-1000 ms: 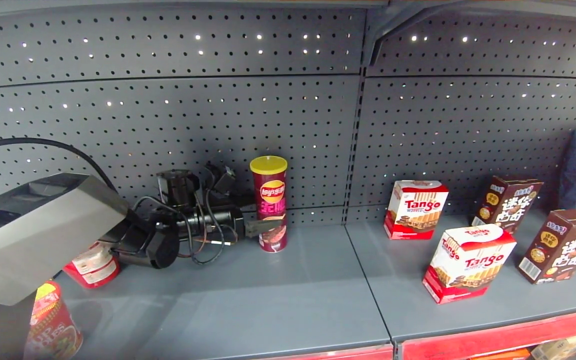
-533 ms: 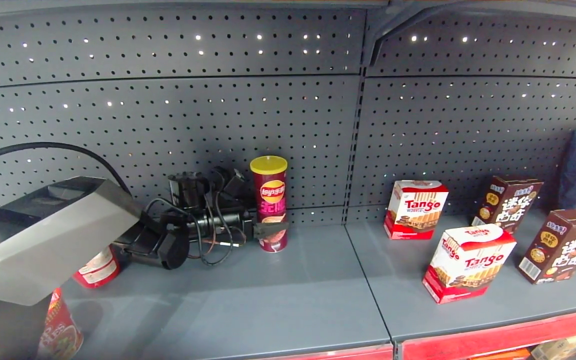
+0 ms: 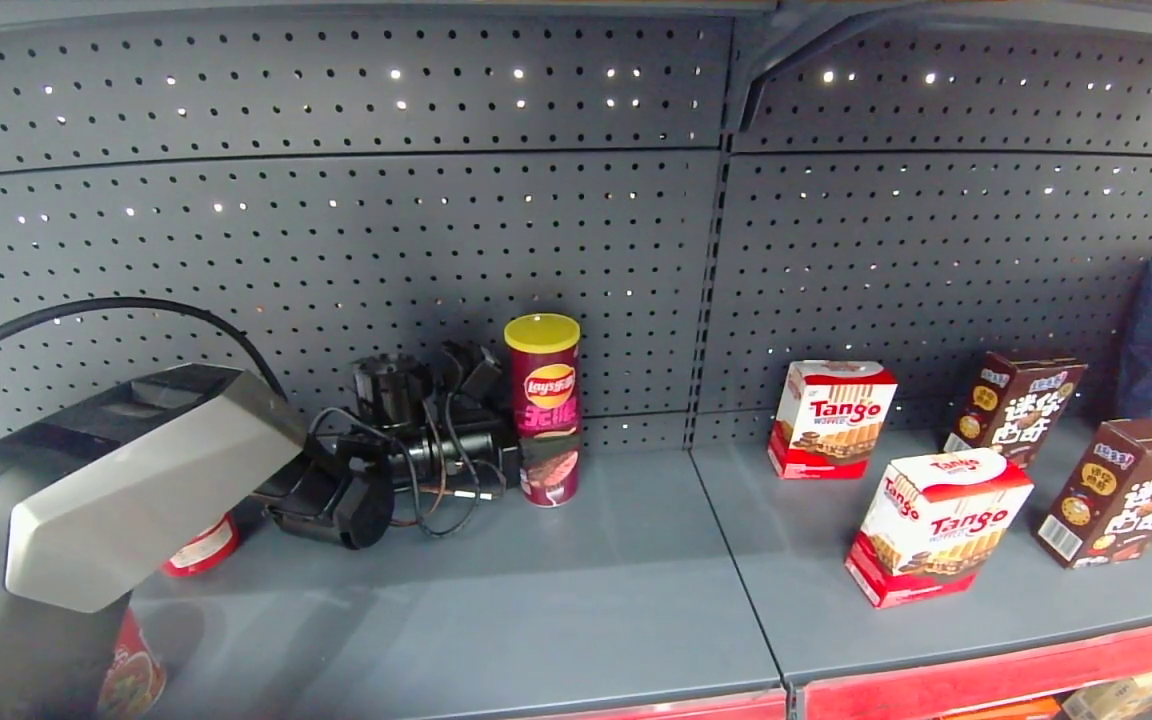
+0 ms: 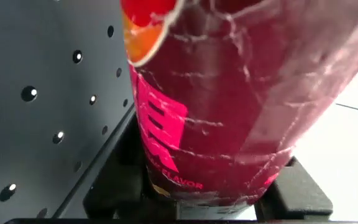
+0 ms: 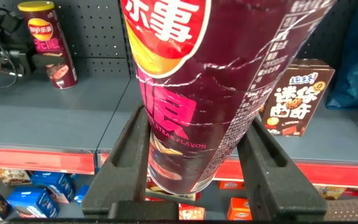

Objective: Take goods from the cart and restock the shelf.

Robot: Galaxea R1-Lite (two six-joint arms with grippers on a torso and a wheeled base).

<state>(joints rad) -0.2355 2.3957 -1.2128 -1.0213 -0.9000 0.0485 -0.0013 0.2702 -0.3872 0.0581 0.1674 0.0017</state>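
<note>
left gripper (image 3: 534, 464) clenched low on the upright chip can (image 3: 542, 395), which stands at the back of the shelf (image 3: 556, 600). right gripper (image 5: 197, 168) grasps a second chip can (image 5: 210, 74). you likely hold light, slick, crushable tubes: grip the body gently.

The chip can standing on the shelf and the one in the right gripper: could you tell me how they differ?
The shelf can stands upright on the shelf by the pegboard; the held can hangs clear of it, in front. The left gripper is closed on the shelf can, the right gripper on the held can. Both are dark red tubes.
</note>
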